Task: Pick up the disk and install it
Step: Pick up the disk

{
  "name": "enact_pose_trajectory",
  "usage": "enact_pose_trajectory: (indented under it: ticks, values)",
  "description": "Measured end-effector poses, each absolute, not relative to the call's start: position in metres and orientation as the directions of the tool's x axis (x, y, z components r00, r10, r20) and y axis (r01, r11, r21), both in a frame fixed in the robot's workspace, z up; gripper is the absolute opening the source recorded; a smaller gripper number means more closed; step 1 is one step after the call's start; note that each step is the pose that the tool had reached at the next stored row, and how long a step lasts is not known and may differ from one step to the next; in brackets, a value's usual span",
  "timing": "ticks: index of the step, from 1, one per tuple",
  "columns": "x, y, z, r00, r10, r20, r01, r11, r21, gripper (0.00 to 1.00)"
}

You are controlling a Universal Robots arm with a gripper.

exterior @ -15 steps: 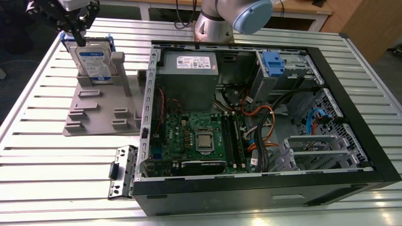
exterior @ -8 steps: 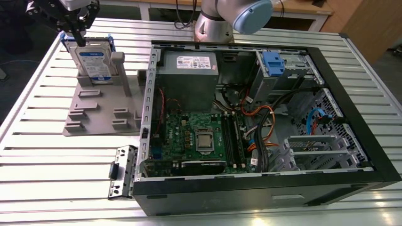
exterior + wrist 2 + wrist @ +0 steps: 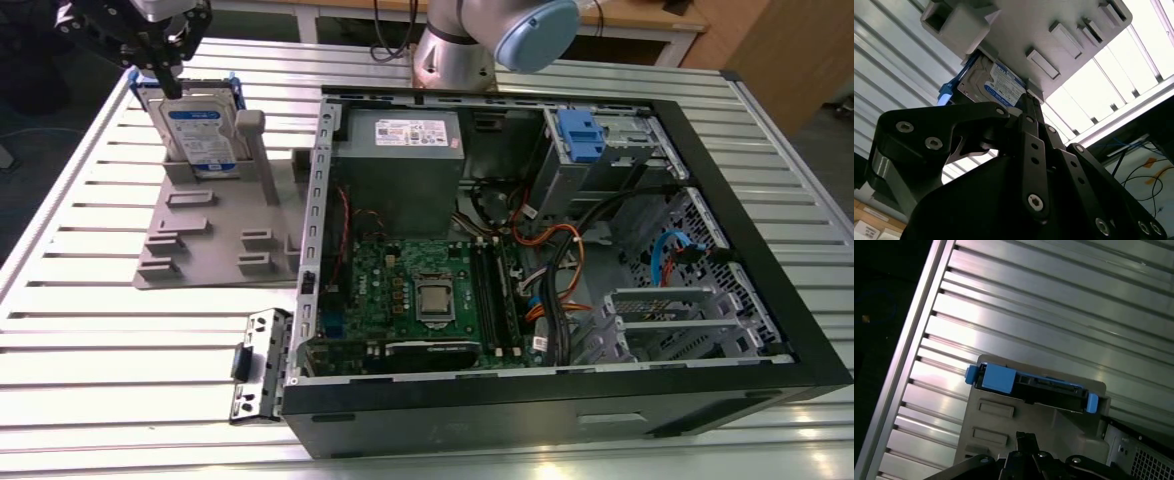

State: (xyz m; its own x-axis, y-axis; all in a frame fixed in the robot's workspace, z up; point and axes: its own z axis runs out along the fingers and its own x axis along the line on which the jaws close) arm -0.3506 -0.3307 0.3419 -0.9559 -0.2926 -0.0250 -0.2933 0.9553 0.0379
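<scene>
The disk stands upright on its edge in a grey holder at the exterior view's upper left, silver with a white-and-blue label and a blue carrier around it. My black gripper hangs just above the disk's top edge. In the first wrist view the disk shows edge-on with blue carrier ends, and the gripper sits short of it, fingers together. In the second wrist view the gripper tapers to a shut tip in front of the disk's label. Nothing is between the fingers.
An open computer case lies to the holder's right, with a grey power supply, a green motherboard and a grey cage with a blue latch. A loose metal bracket lies on the slatted table.
</scene>
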Motion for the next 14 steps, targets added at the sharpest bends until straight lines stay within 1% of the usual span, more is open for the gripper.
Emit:
enact_pose_trajectory:
  ticks: [14]
  values:
    - [-0.3506,-0.3307,0.3419,-0.936,-0.352,-0.025,-0.353,0.935,0.038,0.10]
